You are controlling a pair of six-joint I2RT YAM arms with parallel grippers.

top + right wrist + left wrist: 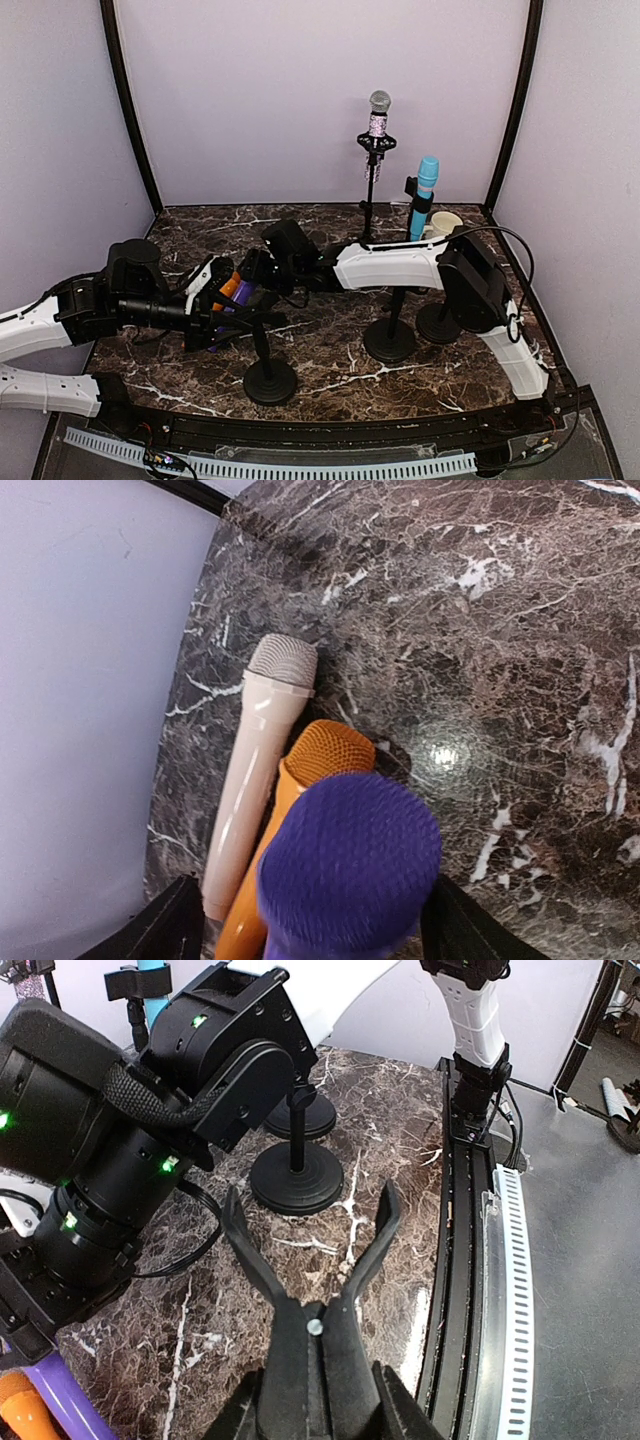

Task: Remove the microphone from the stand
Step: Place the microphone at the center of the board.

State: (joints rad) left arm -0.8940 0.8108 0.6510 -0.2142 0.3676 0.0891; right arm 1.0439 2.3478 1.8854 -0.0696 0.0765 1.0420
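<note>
Right gripper [300,932] cut off at the bottom edge of the right wrist view, only dark tips showing, jaws apart either side of the purple microphone [350,865]; its head hides its body, and can't tell if it rests on anything. Left gripper [320,1400] is clamped on the stand clip [315,1290], prongs empty, stand [270,380] lower centre in top view. Orange microphone [330,752] and cream microphone [255,750] lie just beside the purple one, silver-headed microphone [378,125] and blue microphone [424,195] upright upper right; dark marble table [520,630], lilac walls [300,90].
</note>
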